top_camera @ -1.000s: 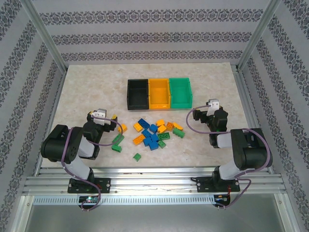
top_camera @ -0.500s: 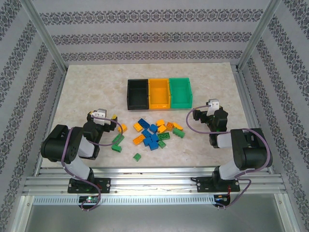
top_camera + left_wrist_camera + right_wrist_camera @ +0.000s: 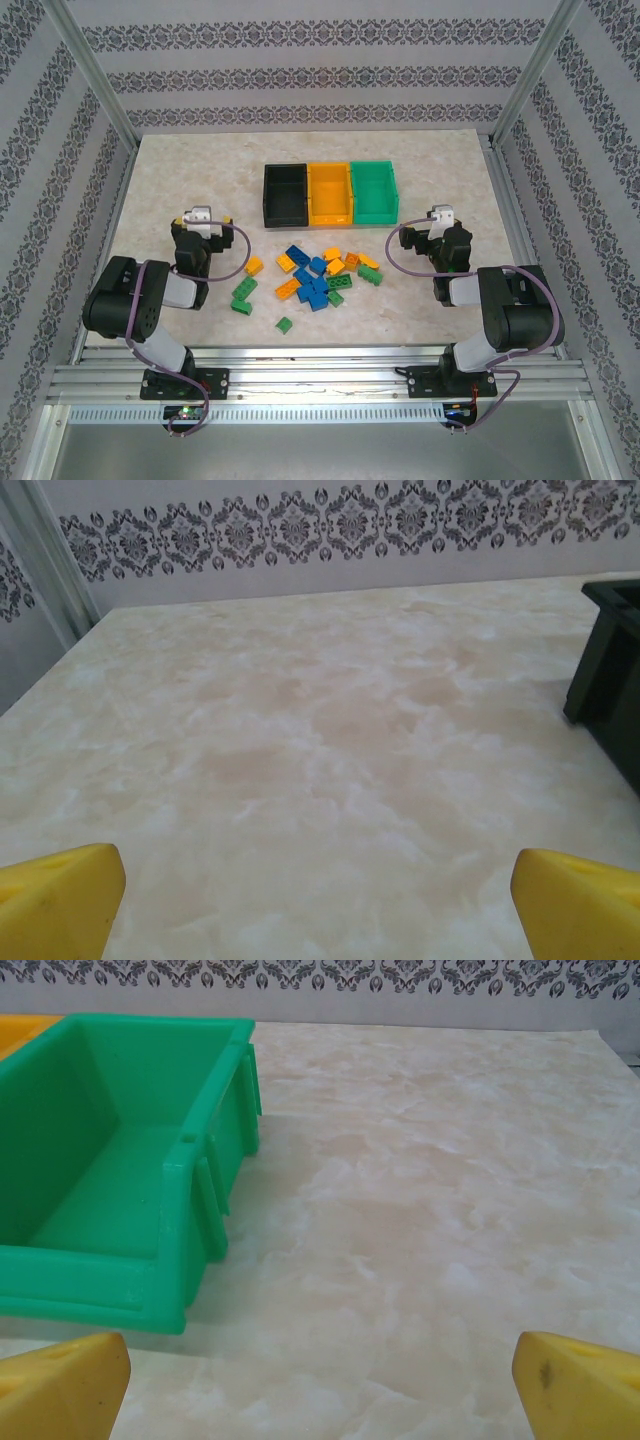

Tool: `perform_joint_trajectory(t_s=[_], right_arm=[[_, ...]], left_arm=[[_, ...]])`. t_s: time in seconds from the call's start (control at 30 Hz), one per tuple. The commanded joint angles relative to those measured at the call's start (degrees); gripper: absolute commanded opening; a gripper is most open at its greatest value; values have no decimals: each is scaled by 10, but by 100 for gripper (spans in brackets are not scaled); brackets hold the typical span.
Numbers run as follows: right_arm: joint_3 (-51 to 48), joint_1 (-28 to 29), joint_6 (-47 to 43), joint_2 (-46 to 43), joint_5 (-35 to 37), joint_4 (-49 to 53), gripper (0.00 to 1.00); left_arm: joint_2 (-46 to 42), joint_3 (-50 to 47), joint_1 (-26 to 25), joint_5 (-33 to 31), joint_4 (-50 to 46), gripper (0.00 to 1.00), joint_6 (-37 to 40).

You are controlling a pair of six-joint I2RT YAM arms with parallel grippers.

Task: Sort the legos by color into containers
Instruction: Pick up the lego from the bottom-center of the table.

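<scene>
On table [image 3: 180, 170] centre: legos [image 3: 315, 275] scattered just before containers [image 3: 330, 193] | left gripper [image 3: 203, 222] jaws apart, empty, left of pile | right gripper [image 3: 437, 222] jaws apart, empty, near green bin [image 3: 110, 1190]

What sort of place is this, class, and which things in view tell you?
Probably a robotics lab test cell: a left arm and right arm bolted to a metal rail, a table boxed in by patterned wall panels, and legos laid beside three containers.
</scene>
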State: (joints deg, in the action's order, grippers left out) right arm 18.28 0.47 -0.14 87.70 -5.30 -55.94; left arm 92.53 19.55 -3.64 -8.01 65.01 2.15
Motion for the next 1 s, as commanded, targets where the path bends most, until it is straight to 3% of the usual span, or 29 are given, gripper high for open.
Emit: perform_joint_trajectory(t_s=[0.0, 0.13, 0.3, 0.37, 0.47, 0.6, 0.73, 0.83, 0.97], right_arm=[[11, -5, 8, 5, -7, -14, 98], [11, -5, 14, 4, 7, -11, 98], [10, -5, 21, -7, 28, -12, 98], [3, -5, 24, -42, 44, -1, 98], [0, -5, 29, -116, 61, 55, 98], [5, -5, 79, -228, 68, 150, 98], [66, -6, 155, -312, 52, 327, 98], [111, -8, 208, -333, -9, 453, 98], [132, -8, 254, -323, -139, 522, 98]], left_arm=[[-10, -3, 7, 14, -44, 99, -6], [-12, -1, 7, 37, -54, 99, 3], [-10, 6, 7, -26, -61, 99, -18], [-15, 3, 7, -46, -59, 99, -27], [-47, 12, 6, -20, -102, 99, -15], [-132, 46, 3, -37, -236, 99, -20], [-227, 109, 7, -86, -444, 99, -126], [-274, 144, 9, -39, -539, 99, -136], [-318, 160, 10, -25, -619, 99, -146]])
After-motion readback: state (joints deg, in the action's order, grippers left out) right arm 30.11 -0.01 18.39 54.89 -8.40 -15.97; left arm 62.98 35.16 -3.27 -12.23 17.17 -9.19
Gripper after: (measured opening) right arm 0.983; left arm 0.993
